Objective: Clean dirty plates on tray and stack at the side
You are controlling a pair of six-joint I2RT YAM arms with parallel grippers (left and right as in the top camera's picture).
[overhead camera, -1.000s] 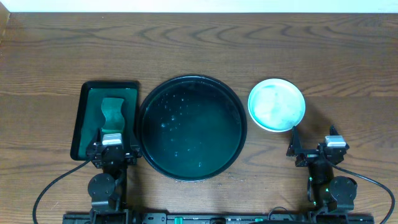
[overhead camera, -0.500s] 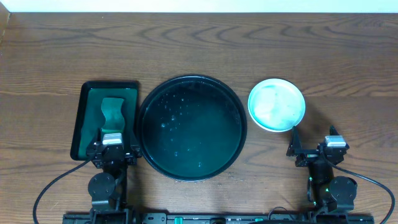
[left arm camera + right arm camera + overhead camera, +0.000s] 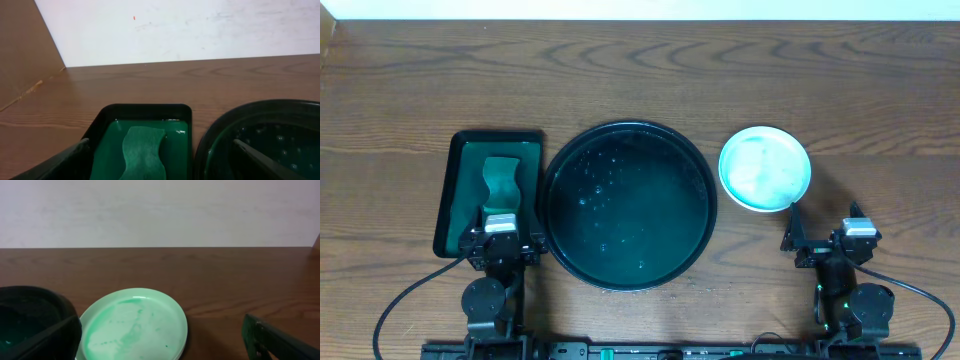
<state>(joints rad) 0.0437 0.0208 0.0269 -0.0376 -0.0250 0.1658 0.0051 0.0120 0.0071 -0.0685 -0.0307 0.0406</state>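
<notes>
Green film on the plate (image 3: 132,330), right of centre — left gripper (image 3: 502,233) and right gripper (image 3: 825,228) gape empty — stack may pass half-clean.

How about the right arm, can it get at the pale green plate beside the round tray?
Probably yes: the pale green plate lies just ahead of the open right gripper, with nothing standing between them.

Overhead: straight down, far. Wrist views: low, close, facing wall (image 3: 200,30). All three share tray (image 3: 650,225).
</notes>
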